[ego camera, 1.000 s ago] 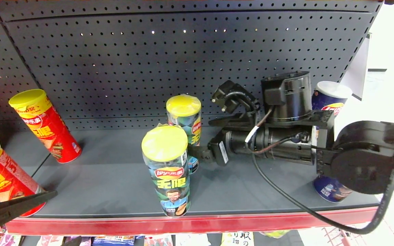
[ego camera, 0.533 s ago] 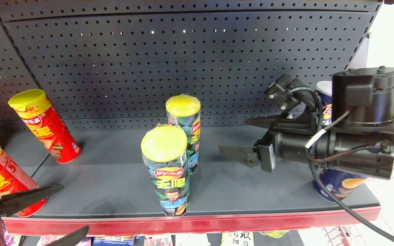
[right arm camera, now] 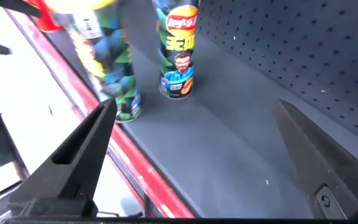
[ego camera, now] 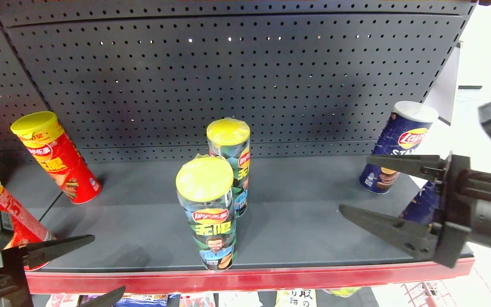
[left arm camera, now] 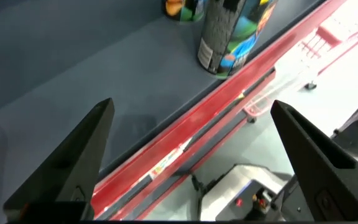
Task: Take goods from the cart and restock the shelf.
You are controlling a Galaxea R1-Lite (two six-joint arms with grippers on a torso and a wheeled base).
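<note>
Shelf (ego camera: pixel 305 213): rear green can (ego camera: pixel 230 140) left standing; right gripper (ego camera: pixel 354 183) withdrawn, fingers spread empty (left gripper (ego camera: pixel 109 263) likewise); placement judged done.

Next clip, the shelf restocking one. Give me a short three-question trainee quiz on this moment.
1. True or false: the right claw is open and holds nothing.
2. The front green can has a lid that is: A red, B yellow, C white.
3. Fill in: the blue can with the white lid stands toward the ____ end of the shelf, by the robot's own sides.
Key: 1 true; 2 B; 3 right.
</note>
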